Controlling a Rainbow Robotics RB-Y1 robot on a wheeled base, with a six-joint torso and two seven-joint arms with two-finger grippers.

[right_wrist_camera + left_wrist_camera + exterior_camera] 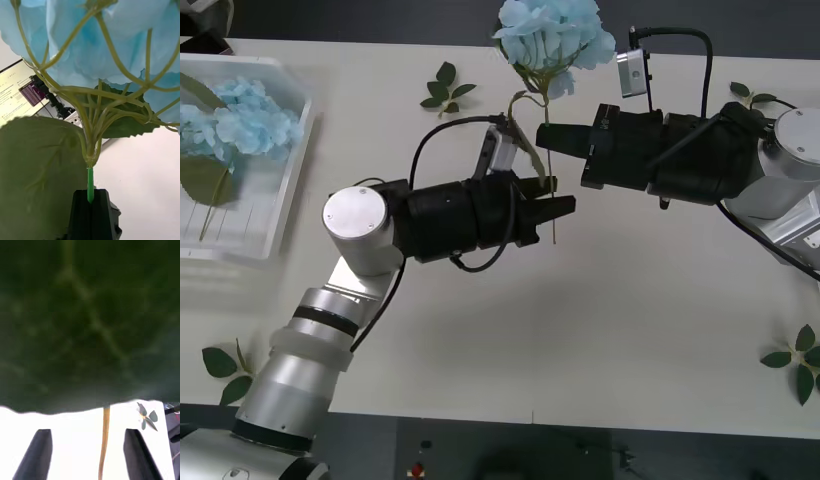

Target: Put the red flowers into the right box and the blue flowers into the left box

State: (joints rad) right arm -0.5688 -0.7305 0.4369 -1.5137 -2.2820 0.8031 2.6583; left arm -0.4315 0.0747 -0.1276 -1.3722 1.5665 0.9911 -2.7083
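Above the table's centre, slightly toward 12 o'clock, the right gripper (pixel 545 137) is clamped on the stem of a blue flower (pixel 555 32); the right wrist view shows the black fingers (pixel 92 213) closed on the green stem just below the branching. The left gripper (pixel 558 197) stands spread at the lower stem, its fingers (pixel 37 453) on either side of the stem with clear gaps, not yet touching. The left box (pixel 285 185) lies at 9 o'clock and already contains another blue flower (pixel 240 115).

The step in hand appears to be a handover from right to left. To do it well, the left gripper should centre the stem between its fingers, close fully, and confirm hold before the right one lets go. A large leaf (pixel 90 322) lies close against the left wrist camera, so alignment is better judged from the front view.

The held flower's long axis runs roughly from 12 to 6 o'clock in the front view, head at 12, stem end at 6, just past the left gripper.
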